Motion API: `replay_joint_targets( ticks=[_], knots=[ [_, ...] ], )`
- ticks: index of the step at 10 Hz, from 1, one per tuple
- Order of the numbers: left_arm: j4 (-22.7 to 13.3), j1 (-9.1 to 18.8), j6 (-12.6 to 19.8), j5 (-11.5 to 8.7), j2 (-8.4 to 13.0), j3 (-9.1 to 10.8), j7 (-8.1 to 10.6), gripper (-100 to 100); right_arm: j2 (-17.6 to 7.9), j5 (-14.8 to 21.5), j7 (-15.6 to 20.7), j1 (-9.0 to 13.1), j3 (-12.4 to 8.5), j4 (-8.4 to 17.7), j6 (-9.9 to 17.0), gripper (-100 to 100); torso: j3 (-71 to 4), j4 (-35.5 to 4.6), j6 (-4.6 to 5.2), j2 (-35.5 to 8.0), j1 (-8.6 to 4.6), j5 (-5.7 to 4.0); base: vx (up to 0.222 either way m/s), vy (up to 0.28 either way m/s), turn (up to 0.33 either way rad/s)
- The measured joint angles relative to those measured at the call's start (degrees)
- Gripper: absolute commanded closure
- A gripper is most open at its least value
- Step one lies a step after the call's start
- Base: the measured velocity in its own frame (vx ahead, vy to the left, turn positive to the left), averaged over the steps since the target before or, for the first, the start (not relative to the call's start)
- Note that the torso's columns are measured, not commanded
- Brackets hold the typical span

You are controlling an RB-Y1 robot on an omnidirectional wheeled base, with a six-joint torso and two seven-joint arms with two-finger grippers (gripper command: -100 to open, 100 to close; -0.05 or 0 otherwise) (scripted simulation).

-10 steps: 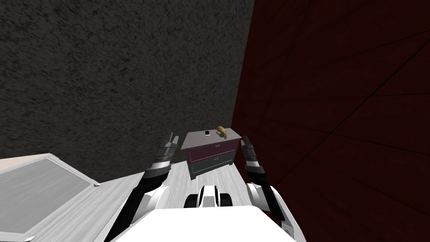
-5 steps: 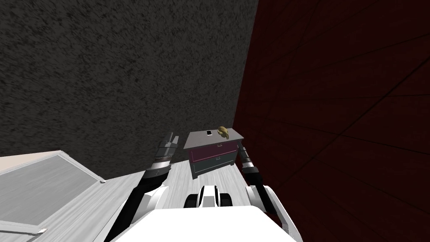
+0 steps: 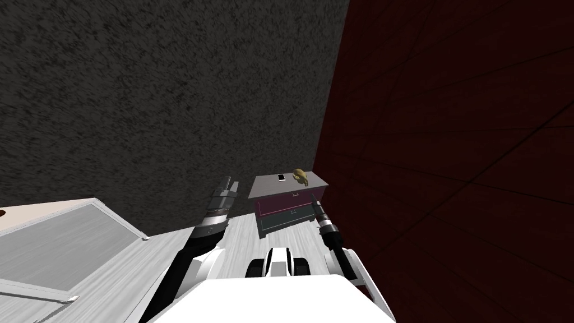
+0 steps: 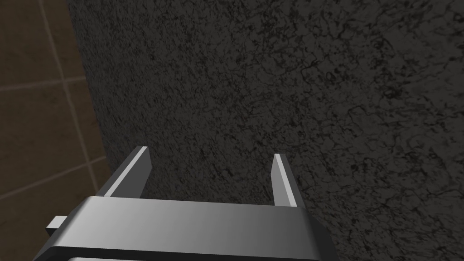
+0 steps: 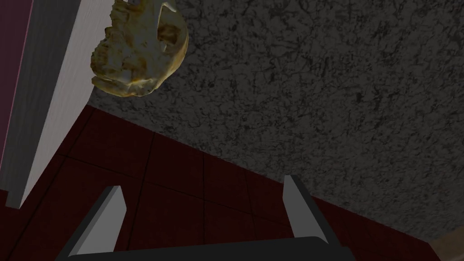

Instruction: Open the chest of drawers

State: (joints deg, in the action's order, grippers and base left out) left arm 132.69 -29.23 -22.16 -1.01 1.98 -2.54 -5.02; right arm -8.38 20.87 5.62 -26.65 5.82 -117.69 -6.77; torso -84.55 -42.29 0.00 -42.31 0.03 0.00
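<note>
The chest of drawers (image 3: 283,208) stands in the corner, with a grey top, a magenta upper drawer and a dark green lower drawer, both closed. A tan skull-like ornament (image 3: 301,176) and a small white slab (image 3: 281,177) lie on its top. My right gripper (image 3: 312,198) is held out at the chest's right front corner. In the right wrist view that gripper (image 5: 204,199) is open and holds nothing, with the grey top's edge (image 5: 41,104) and the ornament (image 5: 140,50) just beyond it. My left gripper (image 3: 227,185) is raised left of the chest and is open (image 4: 210,174).
A dark red wall (image 3: 448,168) runs close along the chest's right side. A dark speckled wall (image 3: 140,112) stands behind it. A low grey slab with a pale frame (image 3: 61,252) lies at the left. Pale plank floor (image 3: 241,241) lies between me and the chest.
My right arm has moved inward, from beside the chest's right side to its front right corner. The view has shifted slightly. The left arm has stayed put.
</note>
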Motion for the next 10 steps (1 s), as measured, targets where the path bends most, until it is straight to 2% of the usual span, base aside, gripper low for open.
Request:
replay_joint_targets(
  ticks=[2, 4, 5, 6, 7, 8, 9, 10],
  knots=[
    [0.0, 0.0, 0.0, 0.0, 0.0, 0.0, 0.0, 0, -0.9, 3.3, 0.2, 0.1, 0.9, 1.7, 2.7, -100, 0.0, 0.0, -0.01, 0.0, -0.02, -0.01, 0.006, 0.044, 0.041],
    [0.0, 0.0, 0.0, 0.0, 0.0, 0.0, 0.0, 0, -0.7, 6.2, 0.6, 0.3, 1.6, 3.1, 5.0, -100, 0.0, 0.0, 0.01, 0.0, -0.11, -0.02, 0.005, 0.025, 0.025],
    [0.0, 0.0, 0.0, 0.0, 0.0, 0.0, 0.0, 0, -1.0, 7.7, 0.7, 0.6, 2.0, 4.8, 5.9, -100, 0.0, 0.0, -0.01, 0.0, -0.04, -0.02, 0.006, 0.034, 0.038],
    [0.0, 0.0, 0.0, 0.0, 0.0, 0.0, 0.0, 0, -1.4, 9.3, 0.8, 0.8, 2.7, 5.1, 7.8, -100, 0.0, 0.0, 0.0, 0.0, -0.02, 0.01, 0.009, 0.047, 0.065],
    [0.0, 0.0, 0.0, 0.0, 0.0, 0.0, 0.0, 0, -1.4, 11.0, 1.1, 1.6, 3.5, 6.7, 9.7, -100, 0.0, 0.0, -0.01, 0.0, 0.03, 0.01, 0.008, 0.046, 0.029],
    [0.0, 0.0, 0.0, 0.0, 0.0, 0.0, 0.0, 0, -1.7, 12.6, 1.3, 1.6, 4.0, 7.6, 11.4, -100, 0.0, 0.0, 0.02, 0.0, -0.01, 0.01, 0.004, 0.02, -0.007],
    [0.0, 0.0, 0.0, 0.0, 0.0, 0.0, 0.0, 0, -1.3, 14.2, 1.5, 1.6, 4.1, 8.5, 11.8, -100, 0.0, 0.0, 0.01, 0.0, -0.11, -0.02, 0.006, 0.032, 0.057],
    [0.0, 0.0, 0.0, 0.0, 0.0, 0.0, 0.0, 0, -1.7, 15.6, 1.7, 2.2, 4.9, 10.1, 13.5, -100, 0.0, 0.0, -0.01, 0.0, -0.06, -0.02, 0.008, 0.033, 0.048]
  ],
)
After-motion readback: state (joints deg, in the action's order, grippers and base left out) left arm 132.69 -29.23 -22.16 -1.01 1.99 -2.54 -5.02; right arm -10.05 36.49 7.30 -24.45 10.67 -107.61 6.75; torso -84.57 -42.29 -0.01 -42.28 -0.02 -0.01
